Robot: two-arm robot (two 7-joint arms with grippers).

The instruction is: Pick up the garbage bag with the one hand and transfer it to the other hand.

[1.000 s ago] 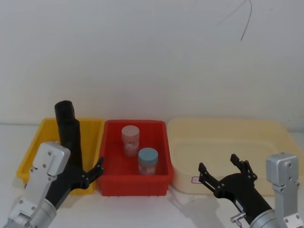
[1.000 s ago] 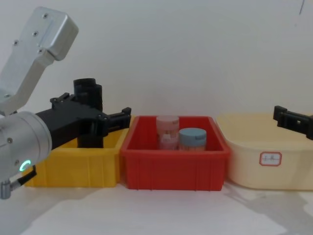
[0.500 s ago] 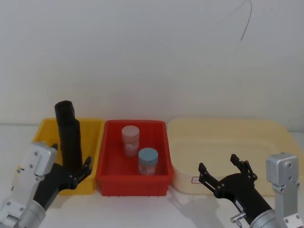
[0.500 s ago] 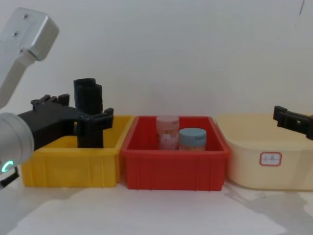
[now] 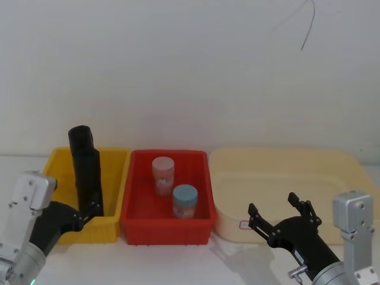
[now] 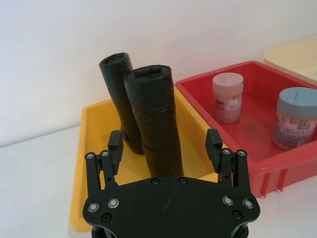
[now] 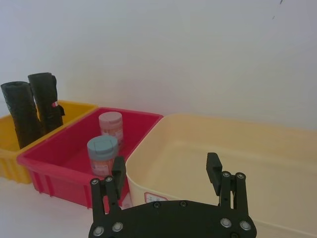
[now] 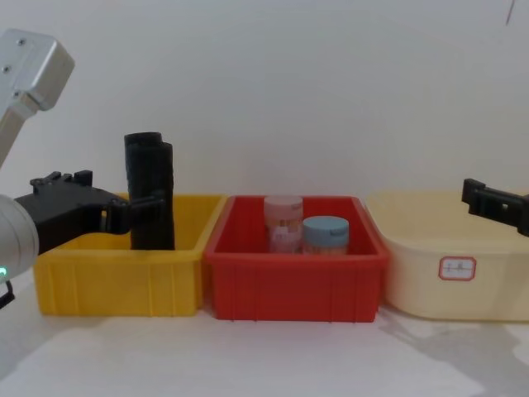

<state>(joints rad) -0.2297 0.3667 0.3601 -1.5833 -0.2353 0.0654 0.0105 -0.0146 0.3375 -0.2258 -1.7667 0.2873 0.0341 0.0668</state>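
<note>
Left end effector (image 6: 164, 140), right end effector (image 7: 166, 163) both spread, garbage bag (image 6: 153, 119) beside twin roll (image 6: 118, 91)

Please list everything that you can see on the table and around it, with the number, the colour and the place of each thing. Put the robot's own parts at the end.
Garbage bag rolls: 2, black, upright in the yellow bin; nearer roll, farther roll.
Yellow bin: 1, yellow, leftmost on the table.
Red bin: 1, red, in the middle.
Cream tub: 1, cream, rightmost.
Pink-lidded jar: 1, in the red bin, farther back.
Blue-lidded jar: 1, in the red bin, nearer the front.
Table: 1, white.
Left gripper: 1, black, open, before the yellow bin, facing the nearer roll.
Right gripper: 1, black, open, at the cream tub's near side.
</note>
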